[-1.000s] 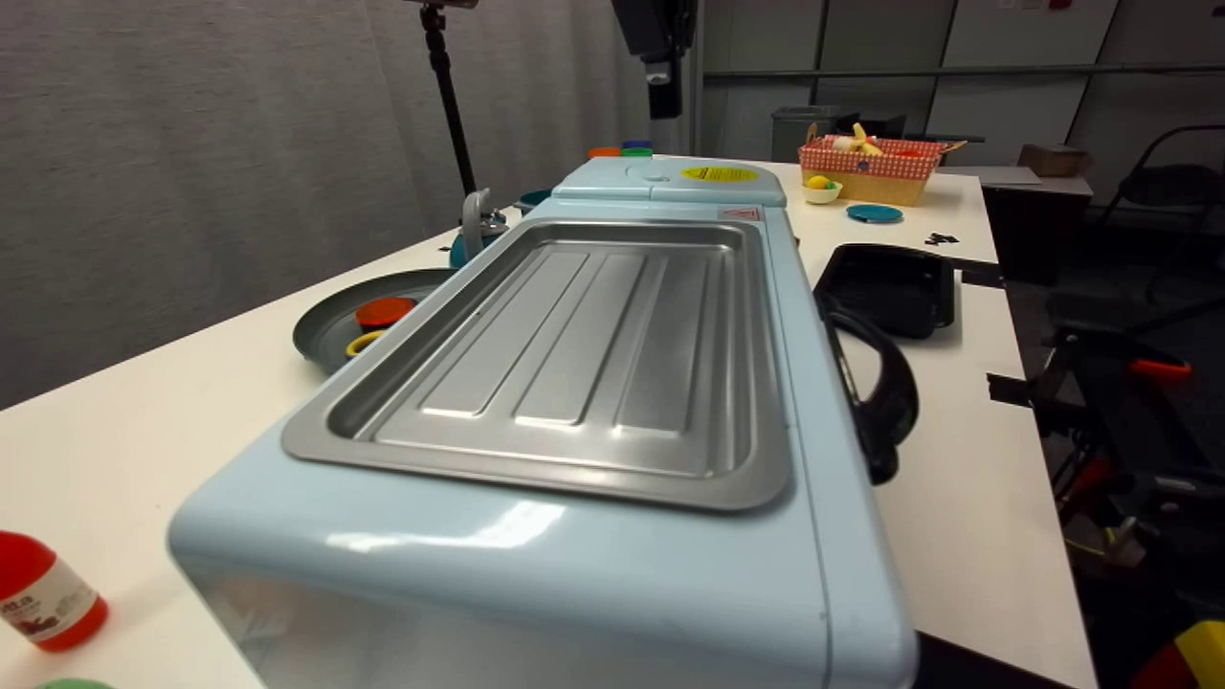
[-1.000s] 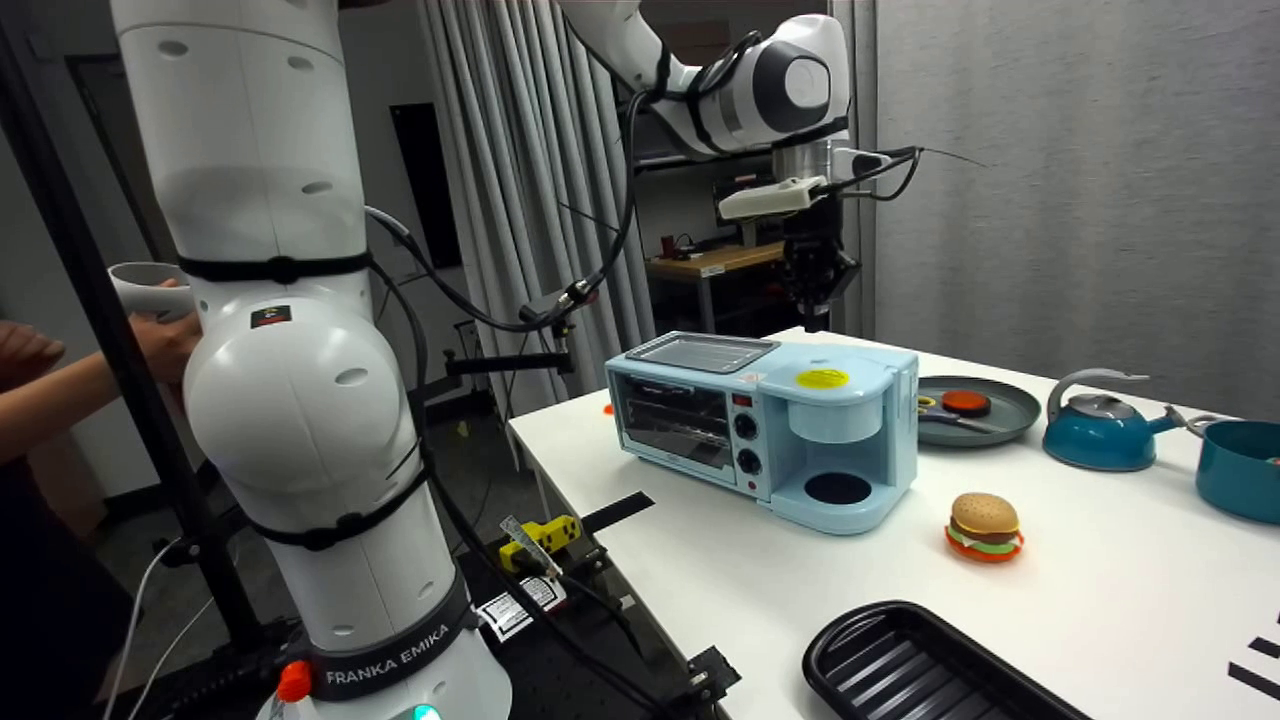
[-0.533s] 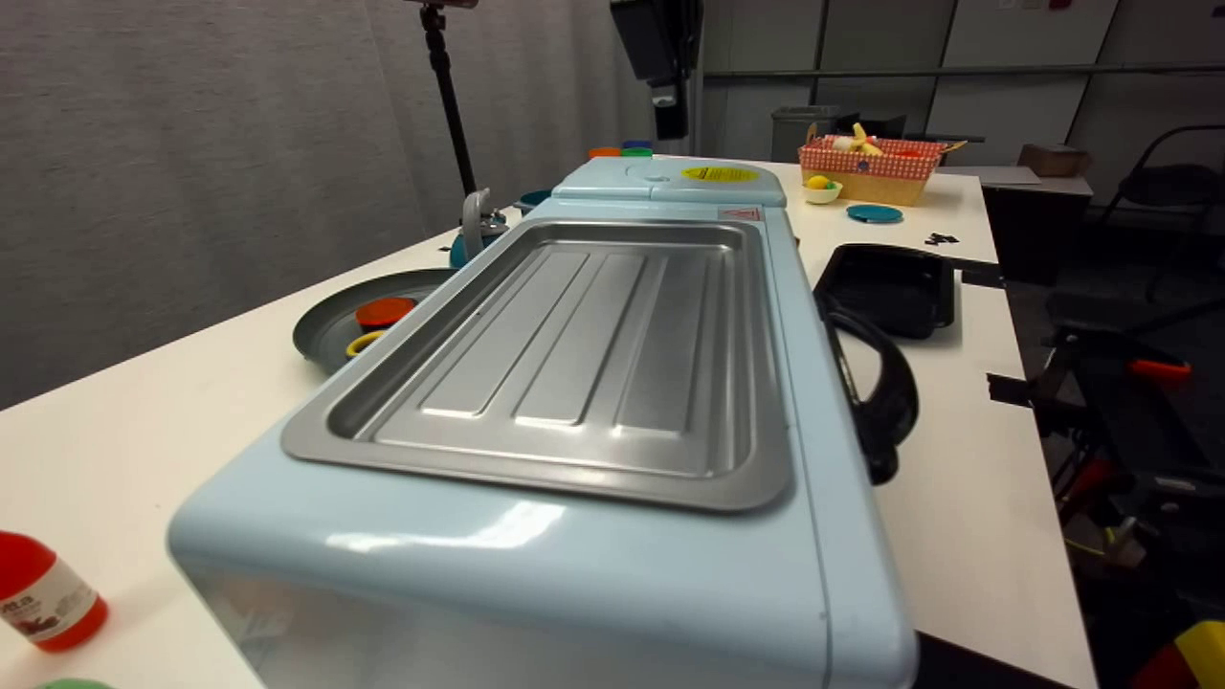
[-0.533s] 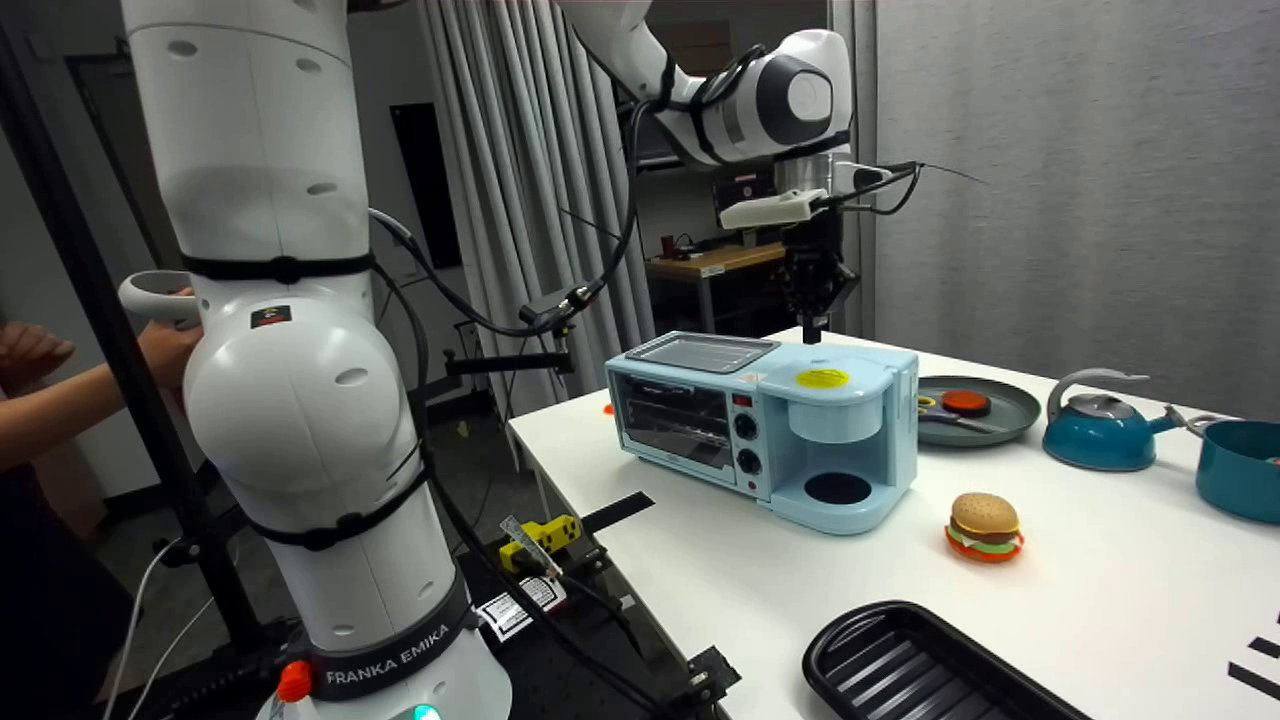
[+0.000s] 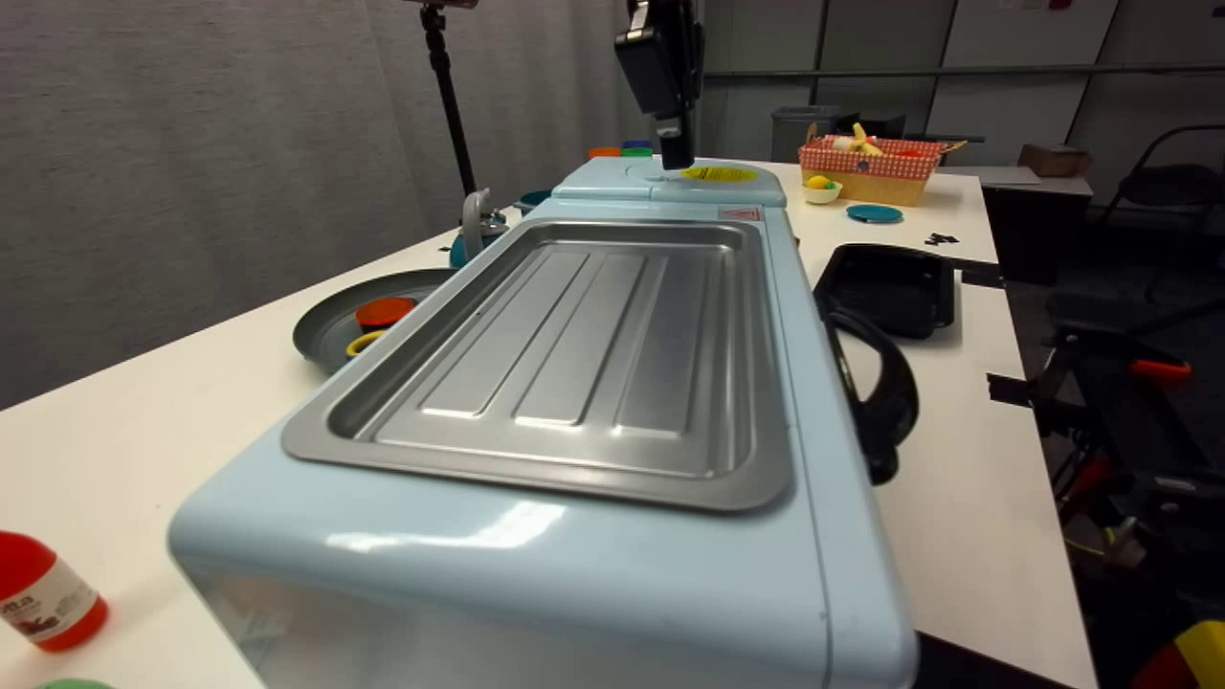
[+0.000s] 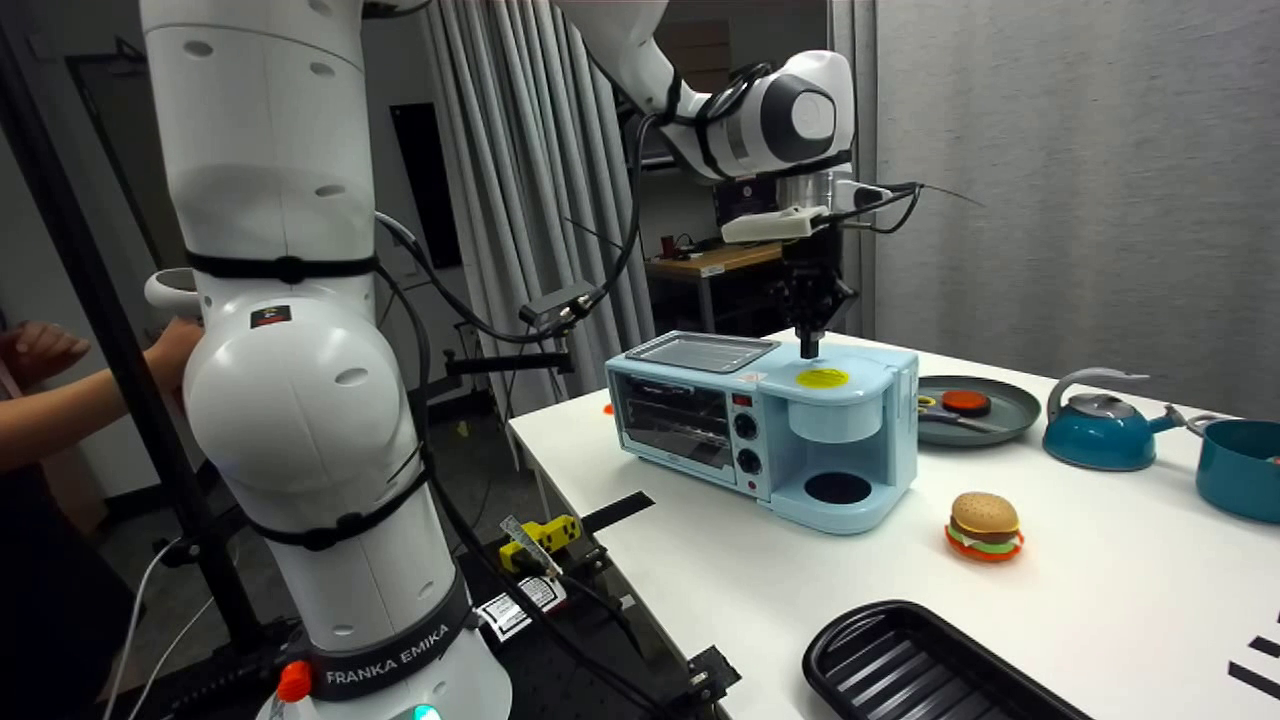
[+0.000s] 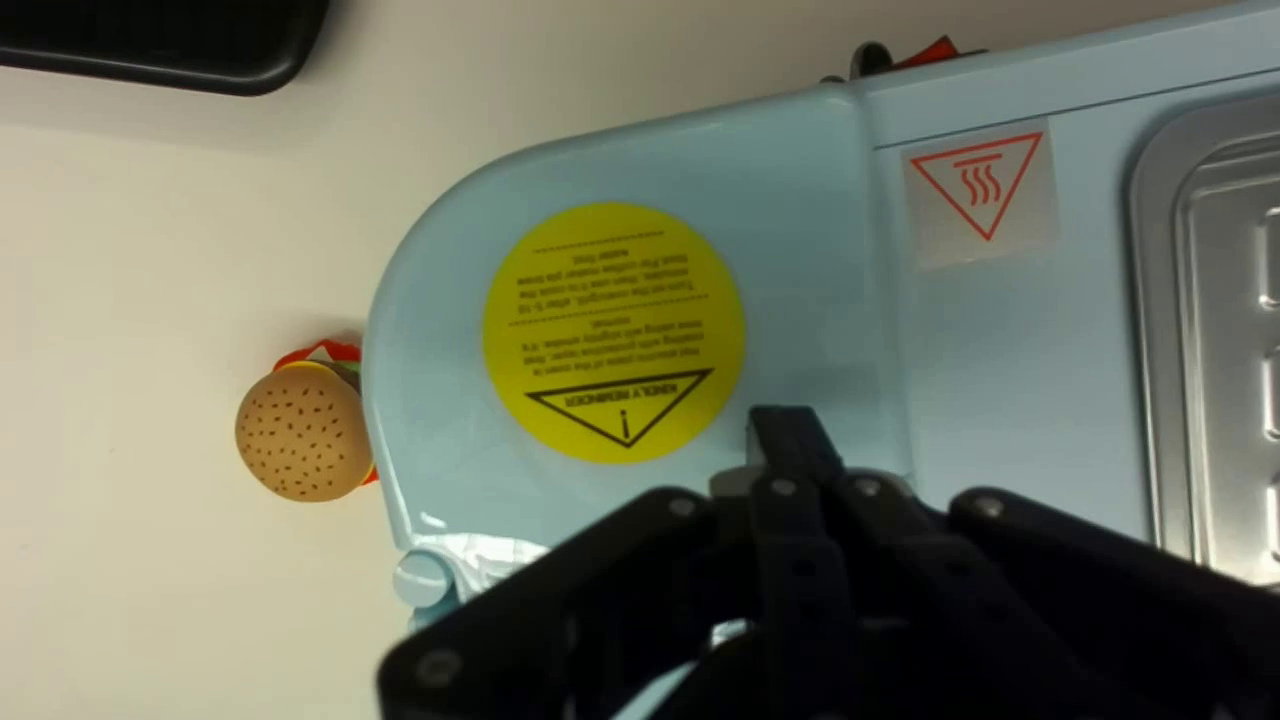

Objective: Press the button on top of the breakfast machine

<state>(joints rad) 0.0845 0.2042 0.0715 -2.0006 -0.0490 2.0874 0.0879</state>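
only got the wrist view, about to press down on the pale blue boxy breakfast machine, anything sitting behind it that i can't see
Observer: Yes, in an exterior view a round dark grey pan sits close behind the breakfast machine, on the side away from its glass oven door.

Operator: ok and how high are the jaws, can't judge depth from here

Observer: In both exterior views they point down, low over the machine's top; whether they touch it I can't tell.
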